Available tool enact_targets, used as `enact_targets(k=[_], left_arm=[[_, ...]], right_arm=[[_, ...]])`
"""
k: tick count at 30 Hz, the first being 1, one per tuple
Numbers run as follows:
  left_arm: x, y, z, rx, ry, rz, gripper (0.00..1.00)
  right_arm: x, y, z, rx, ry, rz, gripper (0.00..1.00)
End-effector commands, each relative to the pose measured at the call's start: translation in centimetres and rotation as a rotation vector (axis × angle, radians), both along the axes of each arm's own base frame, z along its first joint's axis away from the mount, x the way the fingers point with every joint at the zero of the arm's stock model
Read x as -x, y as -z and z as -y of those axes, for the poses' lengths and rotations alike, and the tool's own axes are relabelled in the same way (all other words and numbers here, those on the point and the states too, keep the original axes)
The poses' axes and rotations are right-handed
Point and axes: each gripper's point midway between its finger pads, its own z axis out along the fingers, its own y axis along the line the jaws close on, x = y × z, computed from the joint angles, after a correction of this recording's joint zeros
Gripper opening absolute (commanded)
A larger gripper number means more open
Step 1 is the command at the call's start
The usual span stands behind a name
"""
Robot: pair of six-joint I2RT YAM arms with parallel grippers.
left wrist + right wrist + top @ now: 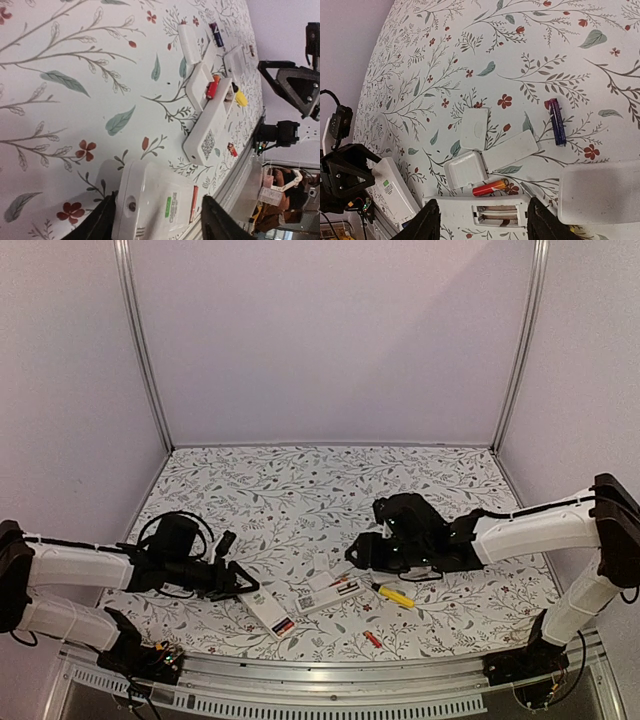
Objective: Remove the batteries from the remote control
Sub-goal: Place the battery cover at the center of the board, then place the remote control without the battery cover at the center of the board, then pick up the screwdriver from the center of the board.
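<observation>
**Visitor:** Where are the batteries?

**Onlooker:** I can see five: three lying flat on the flowered tabletop and two in another remote. A red-orange battery lies just beside the open remote. Its long axis runs along the remote's long edge. A black-blue battery lies apart from it, farther out on the tabletop. It is turned roughly at right angles to the red-orange one, so it stands nearly upright in the right wrist view. A small red battery lies near the front edge of the tabletop, on a slant. It is apart from the remote and near a yellow screwdriver.

**Visitor:** Which way does the open remote point?

**Onlooker:** From above it lies on a diagonal, from near-left to far-right, with its battery bay facing up. White covers lie loose beside it.

**Visitor:** And the hands?

**Onlooker:** The left hand has its fingers apart, one on each side of the end of a second remote. A gap shows at one finger. The right hand hangs over the open remote with its fingers apart, gripping nothing.
</observation>
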Motion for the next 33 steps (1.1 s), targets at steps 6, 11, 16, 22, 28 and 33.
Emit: enact_targets(k=[6, 11, 16, 22, 28, 33], left_arm=[[-4.1, -1.4, -4.5, -0.243, -0.220, 0.153, 0.85], [-4.7, -3.0, -5.3, -0.243, -0.267, 0.201, 0.87], [-4.6, -4.7, -4.6, -0.186, -0.252, 0.222, 0.87], [-4.4, -5.8, -4.3, -0.137, -0.254, 0.229, 0.87], [-4.1, -5.7, -4.2, -0.126, -0.251, 0.215, 0.87], [-3.9, -6.1, -4.1, -0.106, -0.248, 0.219, 0.87]], right_arm=[[4.1, 1.8, 7.9, 0.176, -0.008, -0.033, 0.58], [5.0, 2.3, 9.8, 0.233, -0.021, -0.031, 0.57], [5.3, 3.4, 11.0, 0.295, -0.024, -0.028, 0.53], [5.7, 3.9, 10.4, 0.327, -0.104, 0.002, 0.52], [6.0, 5.3, 9.6, 0.380, -0.135, -0.010, 0.50], [6.2, 6.3, 9.1, 0.443, -0.157, -0.006, 0.48]])
